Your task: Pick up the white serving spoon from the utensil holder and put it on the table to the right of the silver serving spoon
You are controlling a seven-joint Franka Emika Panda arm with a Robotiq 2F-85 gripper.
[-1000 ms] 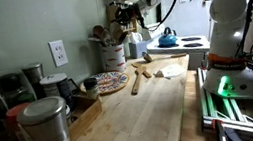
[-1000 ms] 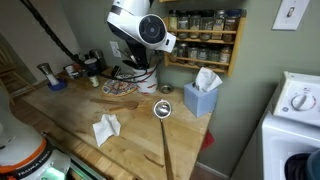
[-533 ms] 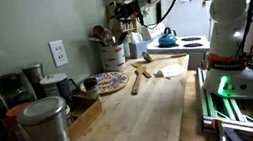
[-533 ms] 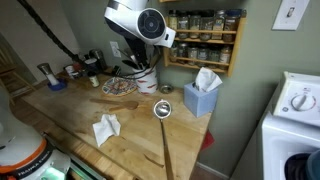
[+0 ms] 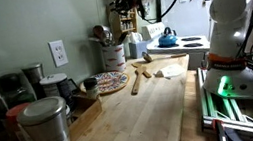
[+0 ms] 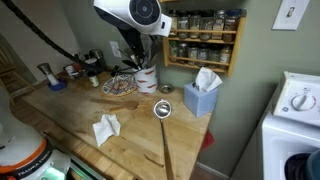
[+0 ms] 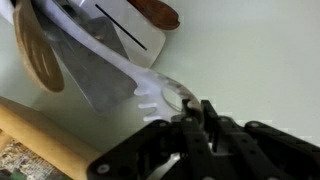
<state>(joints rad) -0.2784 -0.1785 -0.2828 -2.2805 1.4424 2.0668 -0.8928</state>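
Observation:
My gripper (image 7: 192, 118) is shut on the end of the white serving spoon (image 7: 128, 72), a slotted white plastic utensil. In both exterior views the gripper (image 5: 128, 1) (image 6: 140, 42) hangs above the white utensil holder (image 5: 114, 54) (image 6: 146, 76), which stands at the back of the wooden table (image 5: 144, 118) (image 6: 125, 140). Wooden utensils (image 7: 40, 55) from the holder show beside the white spoon. The silver serving spoon (image 6: 163, 110), with a long wooden handle, lies on the table in front of the holder and also shows in an exterior view (image 5: 136, 80).
A patterned plate (image 6: 122, 87) lies beside the holder. A blue tissue box (image 6: 203, 97) stands by the table's end under a spice rack (image 6: 205, 40). A white cloth (image 6: 106, 128) lies mid-table. A steel canister (image 5: 46, 128) stands close to the camera.
The gripper has risen from the top of the utensil holder, still shut on the white spoon. Nothing else has moved.

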